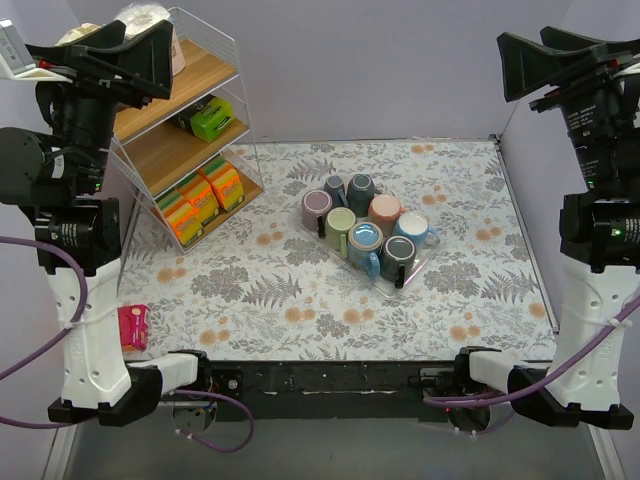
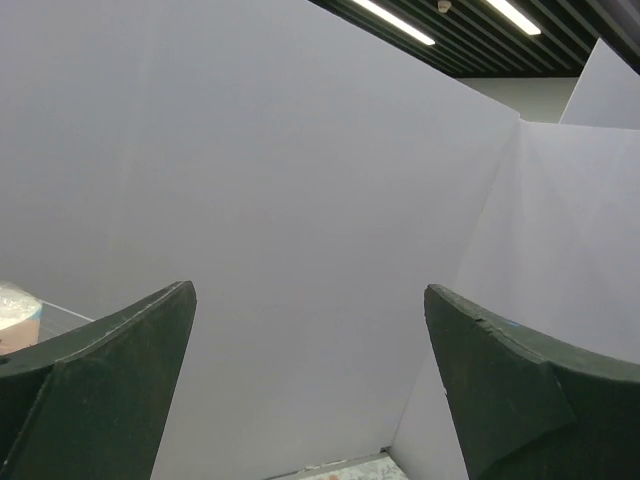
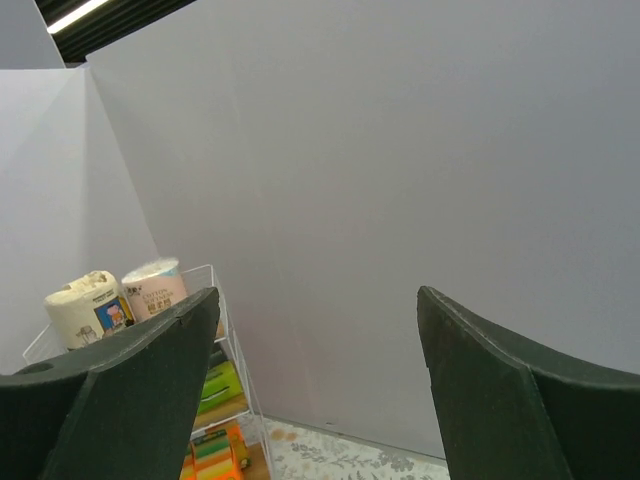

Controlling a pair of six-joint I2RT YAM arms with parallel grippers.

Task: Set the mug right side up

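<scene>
The left gripper [image 2: 310, 290] and right gripper [image 3: 318, 290] gape empty up high; one should drop to the mugs [image 1: 365, 238] mid-frame and pinch the inverted one's wall.

We see eight mugs [image 1: 365, 238] clustered on a clear tray [image 1: 428, 255] at the centre of the floral table [image 1: 250, 290]. A wire shelf rack [image 1: 195, 110] with colourful packets stands in the upper left. Both arms are raised at the sides, the left gripper [image 1: 150, 60] upper left and the right gripper [image 1: 520, 65] upper right. A pink packet [image 1: 133, 327] lies at the left edge.
</scene>
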